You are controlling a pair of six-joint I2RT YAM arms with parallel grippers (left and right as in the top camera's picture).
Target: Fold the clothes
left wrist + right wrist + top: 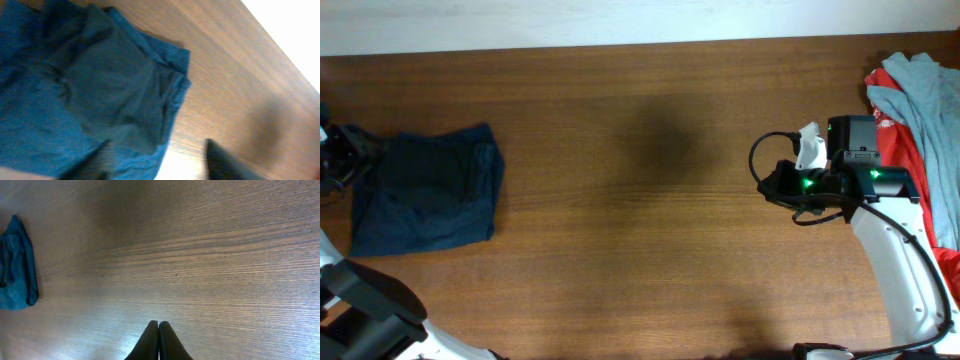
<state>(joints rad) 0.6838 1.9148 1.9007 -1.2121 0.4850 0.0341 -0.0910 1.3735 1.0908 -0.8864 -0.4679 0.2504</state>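
Note:
A dark blue garment (425, 190) lies folded on the left of the wooden table (640, 200). It covers the left half of the left wrist view (100, 85) and shows small at the left edge of the right wrist view (15, 265). My left gripper (334, 152) is at the garment's far left edge. Its fingers (160, 162) are apart, one over the cloth and one over bare wood, holding nothing. My right gripper (770, 186) hovers over bare table on the right, with its fingers (158, 330) pressed together and empty.
A pile of unfolded clothes, a red garment (895, 140) under a grey-blue one (925, 95), lies at the right edge of the table behind my right arm. The table's far edge meets a white wall (620, 20).

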